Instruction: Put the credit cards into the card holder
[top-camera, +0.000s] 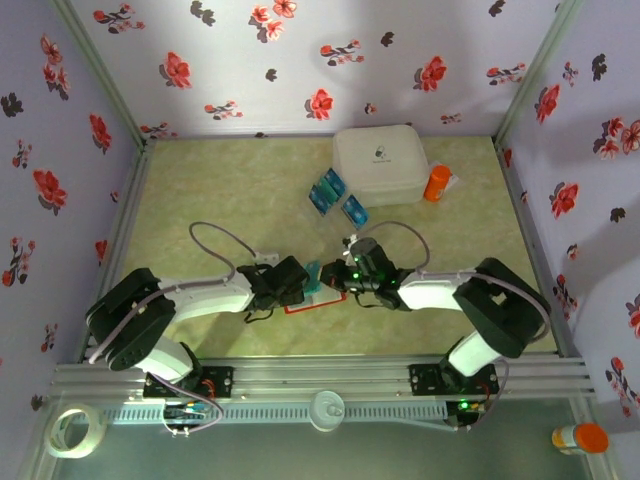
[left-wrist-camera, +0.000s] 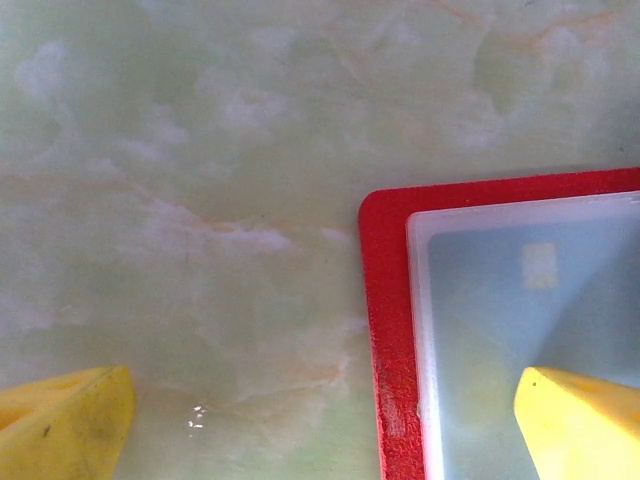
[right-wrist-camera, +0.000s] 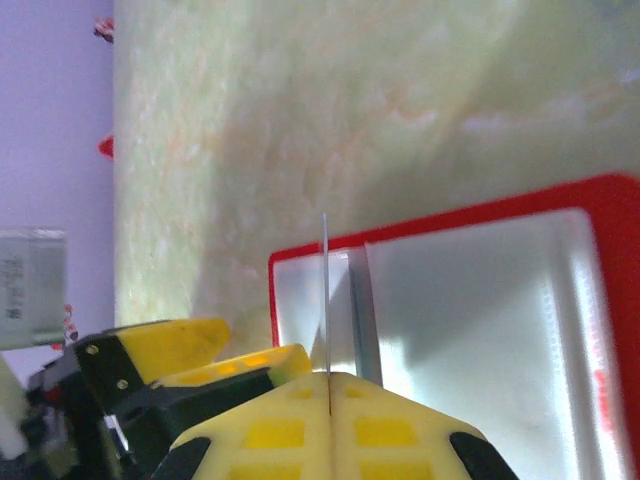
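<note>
Two robot arms meet over the near middle of a pale green marbled table (top-camera: 200, 200), both bent low over a small red wallet.

The right gripper (right-wrist-camera: 328, 395) is closed tight, its 2 yellow fingers pinching 1 thin card. This held card (right-wrist-camera: 325, 290) stands on edge, seen as a fine line rising straight out from between the fingertips. Directly ahead of those fingertips lies the card holder (right-wrist-camera: 600, 195), open flat, with pale clear pockets inside a red border. The card's far edge shows past the red border farthest from the gripper. Whether it has entered a slot, I cannot tell.

The left gripper (left-wrist-camera: 320, 430) is spread wide and grips nothing. One fingertip hangs over bare table. The other hangs over a clear pocket at the card holder's corner. I cannot tell whether it presses down. Just beyond that fingertip, a pocketed card (left-wrist-camera: 500, 300), bluish with a pale chip, shows through the plastic.

Well beyond both grippers, toward the back wall, the loose credit cards (top-camera: 328, 190) lie in a small blue and teal cluster of at least 2. They sit just beside a big white case (top-camera: 380, 160), with an orange bottle (top-camera: 436, 183) on its other side.

By my reading, 1 card looks stowed, 1 is at the point of insertion, and the cluster is yet to be fetched.
</note>
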